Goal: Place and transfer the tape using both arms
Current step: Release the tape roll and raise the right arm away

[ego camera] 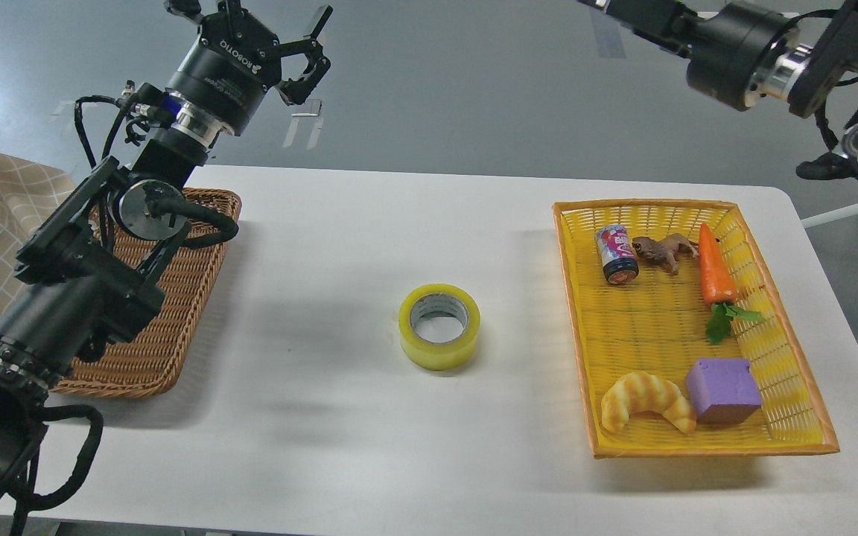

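Lying flat mid-table, the tape [439, 326] is seen untouched, between a brown wicker basket [176, 327] and a yellow basket [771, 350]. Farther back, the left gripper [291, 52] is raised, fingers spread, empty. The right gripper is partly visible at the top edge.

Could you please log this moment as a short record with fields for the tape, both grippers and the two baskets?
tape: yellow roll lying flat on the white table, hole up, between the baskets, untouched
left gripper: raised above the table's far edge, fingers spread, empty
right gripper: partly in frame at the top edge; the arm shows at top right
wicker basket: at left, partly hidden by the left arm
yellow basket: at right, holds can, toy animal, carrot, croissant, purple block
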Controlling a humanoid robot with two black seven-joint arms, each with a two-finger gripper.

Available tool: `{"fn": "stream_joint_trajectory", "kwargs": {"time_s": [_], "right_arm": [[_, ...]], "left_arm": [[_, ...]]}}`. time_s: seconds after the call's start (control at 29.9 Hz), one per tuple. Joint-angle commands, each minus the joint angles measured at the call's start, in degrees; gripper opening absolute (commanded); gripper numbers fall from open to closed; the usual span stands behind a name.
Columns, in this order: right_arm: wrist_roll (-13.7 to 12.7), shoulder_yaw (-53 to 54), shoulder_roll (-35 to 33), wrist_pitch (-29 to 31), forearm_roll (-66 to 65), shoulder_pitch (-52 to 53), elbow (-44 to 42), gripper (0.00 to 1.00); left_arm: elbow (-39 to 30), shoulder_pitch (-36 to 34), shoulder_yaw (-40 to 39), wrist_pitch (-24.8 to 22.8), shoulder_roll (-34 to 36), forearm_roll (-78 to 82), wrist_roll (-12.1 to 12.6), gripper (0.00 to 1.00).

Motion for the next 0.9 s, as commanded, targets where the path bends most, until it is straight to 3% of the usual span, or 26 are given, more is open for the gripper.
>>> {"fn": "stream_joint_trajectory", "kwargs": {"time_s": [0.0, 0.3, 0.57, 0.87], "right_arm": [[0.0, 8.6, 0.7, 0.0, 2.1, -5.1, 1.3, 1.0], [0.0, 23.8, 4.3, 0.0, 15.6, -12.6, 0.8, 1.0], [0.0, 24.8, 6.9, 0.0, 37.6, -15.9, 0.4, 1.0], [-0.1, 24.8, 6.9, 0.0, 51.6, -17.1, -0.3, 1.0]], "left_arm": [[0.0, -0.1, -0.2, 0.0, 0.2, 0.2, 0.0, 0.98], [0.1, -0.4, -0.2, 0.0, 1.4, 0.4, -0.2, 0.98], [0.3, -0.4, 0.1, 0.0, 3.0, 0.5, -0.2, 0.98], [0.3, -0.2, 0.3, 0.0, 4.5, 1.0, -0.2, 0.98]]}}
